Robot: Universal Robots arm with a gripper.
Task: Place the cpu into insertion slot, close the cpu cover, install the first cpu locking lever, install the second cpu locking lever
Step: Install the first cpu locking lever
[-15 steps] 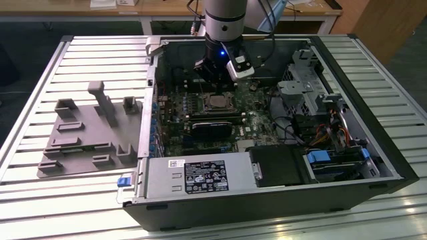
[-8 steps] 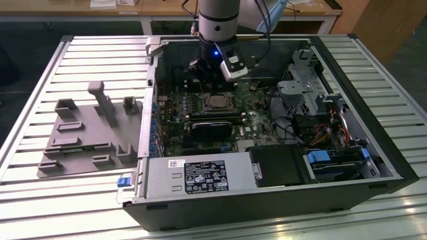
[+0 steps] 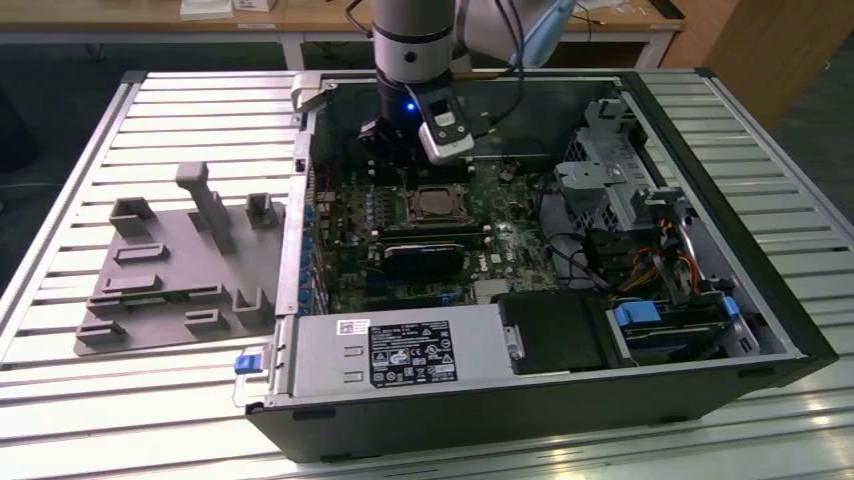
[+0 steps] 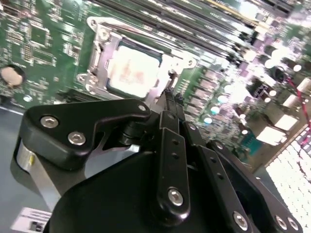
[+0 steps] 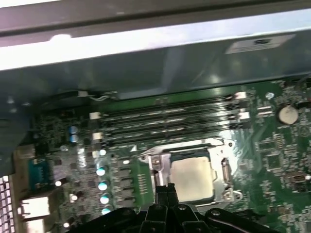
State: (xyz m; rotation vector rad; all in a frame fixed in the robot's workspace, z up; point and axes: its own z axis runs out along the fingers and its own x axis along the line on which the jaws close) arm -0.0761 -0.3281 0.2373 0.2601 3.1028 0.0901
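Observation:
The cpu (image 4: pixel 132 73) (image 5: pixel 192 177) lies flat in the insertion slot (image 3: pixel 434 203) on the green motherboard, its pale metal top showing. The silvery cpu cover (image 4: pixel 102 53) (image 5: pixel 224 170) lies down around it as a frame. In both wrist views my gripper (image 4: pixel 170 99) (image 5: pixel 165 190) hovers just beside one edge of the socket, fingers pressed together and nothing visibly between them. In the exterior view the gripper (image 3: pixel 387 145) reaches down into the open case, just behind the socket.
The open computer case (image 3: pixel 747 300) lies on a slatted table. Inside are memory slots (image 5: pixel 170 119), a black card (image 3: pixel 427 258), a power supply (image 3: pixel 400 350) and drive cages (image 3: pixel 627 180). A grey fixture plate (image 3: pixel 174 270) sits at the exterior view's left.

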